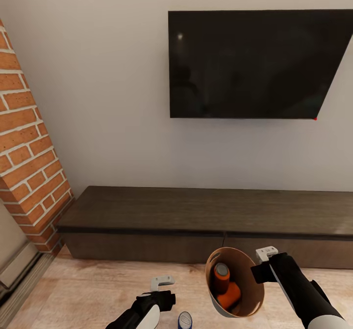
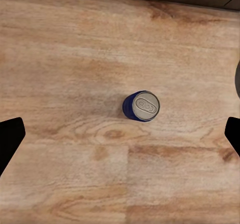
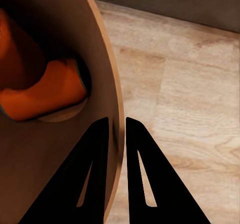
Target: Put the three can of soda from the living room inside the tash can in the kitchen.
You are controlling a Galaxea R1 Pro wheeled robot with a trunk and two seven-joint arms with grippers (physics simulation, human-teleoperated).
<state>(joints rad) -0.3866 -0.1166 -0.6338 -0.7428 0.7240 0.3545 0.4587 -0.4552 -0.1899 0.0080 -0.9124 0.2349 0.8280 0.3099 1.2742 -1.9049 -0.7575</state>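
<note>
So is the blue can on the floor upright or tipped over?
Upright: the blue can stands on the wood floor, its grey top facing the left wrist camera.

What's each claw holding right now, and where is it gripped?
The right claw pinches the rim wall of the pale, tan-lined round bin. The left claw holds nothing, open above the upright blue soda can.

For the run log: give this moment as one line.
place: living room | right gripper: shut on trash can rim | inside: two orange cans | left gripper: open above blue can, upright on floor
</note>
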